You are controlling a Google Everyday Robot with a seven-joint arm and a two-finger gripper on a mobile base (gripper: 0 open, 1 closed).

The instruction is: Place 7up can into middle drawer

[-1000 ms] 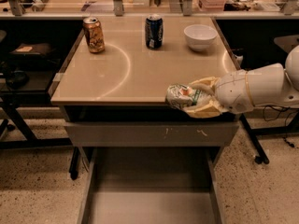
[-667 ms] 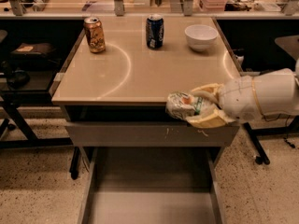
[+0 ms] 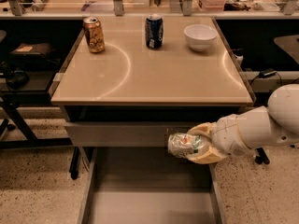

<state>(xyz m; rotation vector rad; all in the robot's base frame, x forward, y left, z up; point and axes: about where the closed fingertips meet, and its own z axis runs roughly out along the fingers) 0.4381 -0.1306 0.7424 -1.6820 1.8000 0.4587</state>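
The 7up can (image 3: 183, 144) is a crinkly silver-white can with pale green markings. It lies on its side in my gripper (image 3: 198, 145), whose tan fingers are shut on it from the right. The can hangs in front of the grey front panel (image 3: 117, 133), above the right side of the open middle drawer (image 3: 149, 204). The drawer is pulled out below, with a plain grey floor and low side walls. My white arm (image 3: 261, 125) comes in from the right.
On the beige tabletop (image 3: 154, 73) stand a gold-orange can (image 3: 94, 34) at the back left, a dark blue can (image 3: 153, 31) at the back middle and a white bowl (image 3: 200, 36) at the back right. Dark shelving (image 3: 23, 64) stands left.
My gripper has carried the 7up can down from the table's front edge to below it, in front of the grey panel and over the open drawer.
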